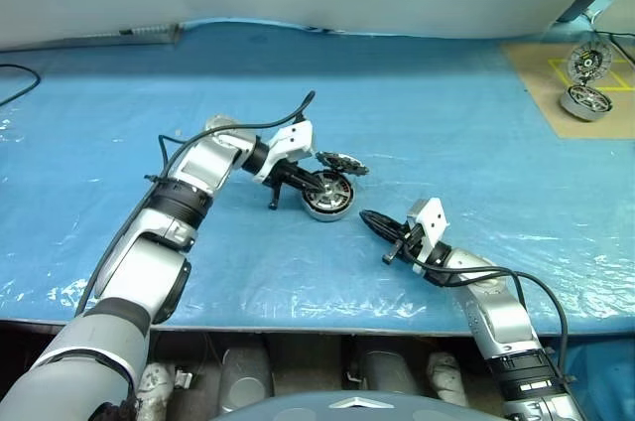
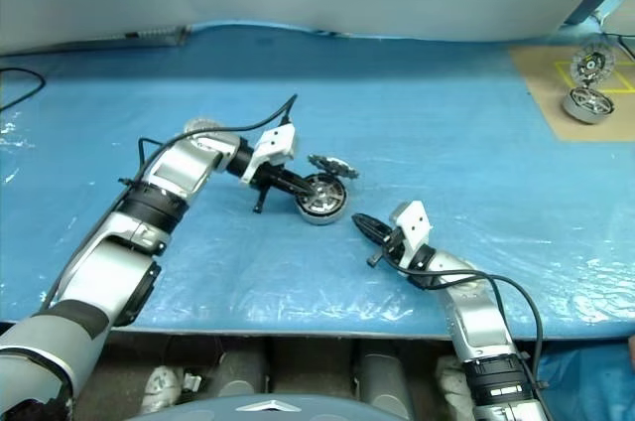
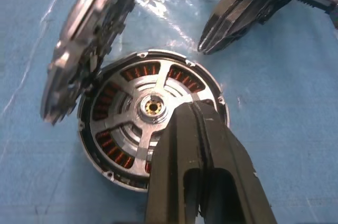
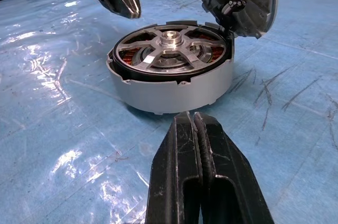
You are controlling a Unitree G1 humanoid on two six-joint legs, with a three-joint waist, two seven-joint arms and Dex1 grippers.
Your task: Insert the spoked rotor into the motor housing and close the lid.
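Note:
The motor housing sits on the blue sheet mid-table. The spoked rotor lies inside it, silver spokes up, copper windings showing between them. The lid, a toothed silver disc, leans tilted with its lower edge on the housing's far rim. My left gripper is shut and holds nothing, its tips just over the rotor's face. My right gripper is shut and empty, low over the sheet a short way to the housing's right, pointing at its wall.
A brown cardboard mat at the back right carries another silver motor ring and a spoked disc. A black cable lies at the far left. The table's front edge runs below my arms.

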